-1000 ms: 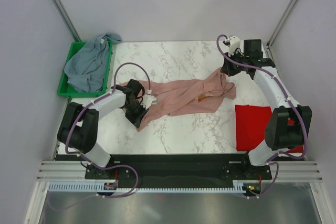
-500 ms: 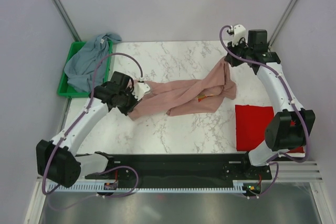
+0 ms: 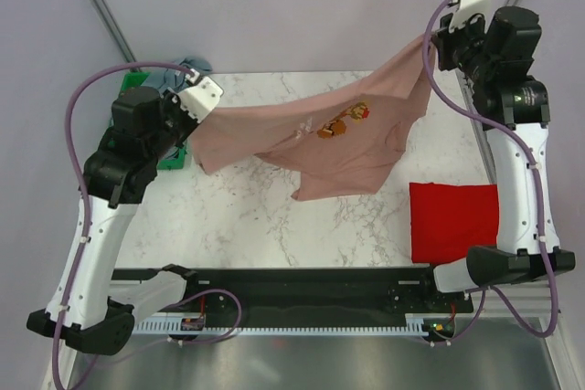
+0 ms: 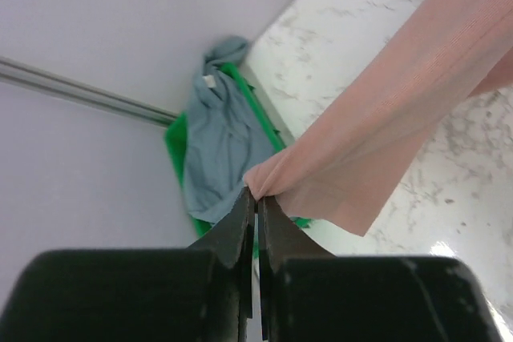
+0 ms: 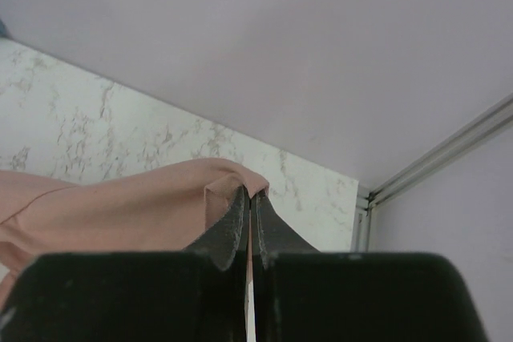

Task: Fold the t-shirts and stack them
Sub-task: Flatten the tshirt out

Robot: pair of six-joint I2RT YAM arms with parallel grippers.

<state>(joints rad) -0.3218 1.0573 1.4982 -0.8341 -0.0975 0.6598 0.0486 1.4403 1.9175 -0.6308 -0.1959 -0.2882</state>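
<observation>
The dusty-pink t-shirt (image 3: pixel 338 139) with a small game-character print hangs stretched in the air between both arms, its lower part still on the marble table (image 3: pixel 274 226). My left gripper (image 3: pixel 195 107) is shut on its left end, seen pinched in the left wrist view (image 4: pixel 256 191). My right gripper (image 3: pixel 430 38) is shut on its right end, seen in the right wrist view (image 5: pixel 251 191). The red t-shirt (image 3: pixel 454 221) lies folded flat at the right front. The grey-blue t-shirt (image 4: pixel 220 146) lies crumpled in the green bin (image 4: pixel 178 138) at the back left, mostly hidden by my left arm in the top view.
The green bin stands at the table's back left corner, against the left wall. Pale walls and metal frame posts (image 3: pixel 96 2) close in the table on three sides. The arm bases sit on the black rail (image 3: pixel 302 285) at the near edge.
Both arms have risen high and moved apart. The pink shirt, which lay bunched on the table a second ago, is now partly lifted off it and spread between the two grippers.
</observation>
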